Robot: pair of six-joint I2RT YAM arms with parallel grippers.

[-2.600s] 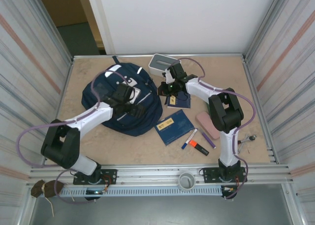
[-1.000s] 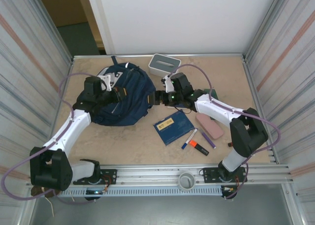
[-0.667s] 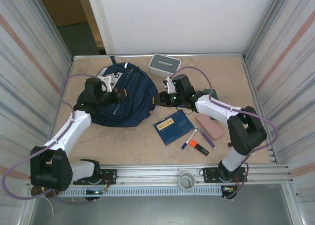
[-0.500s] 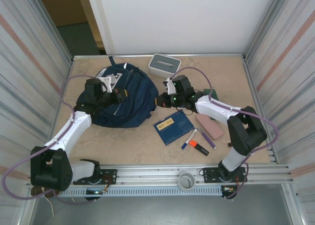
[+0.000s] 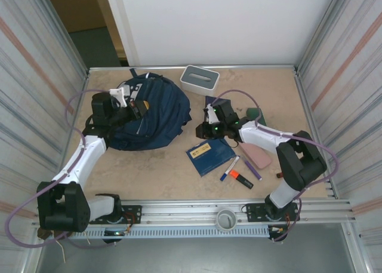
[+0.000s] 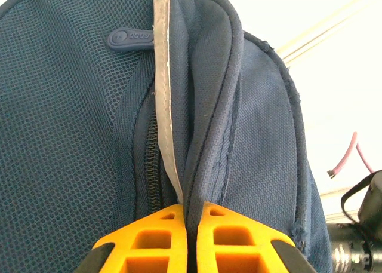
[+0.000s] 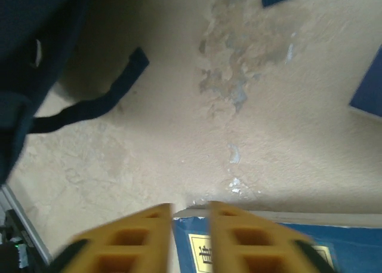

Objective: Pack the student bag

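Far left, the left gripper (image 6: 191, 216) pinches a seam of the student bag (image 5: 158, 114), jaws clamped tight on the fabric. The right gripper (image 7: 191, 208), slightly parted and empty, hovers over the blue notebook's (image 5: 210, 154) far edge. Grasping it looks next, which calls for a lower approach. The bag's opening is hidden.

Top cam looks down from behind over the whole beige worktop (image 5: 149, 171). Left wrist cam hugs the navy fabric backpack (image 6: 71, 106), right wrist the worktop up close; top sees both.
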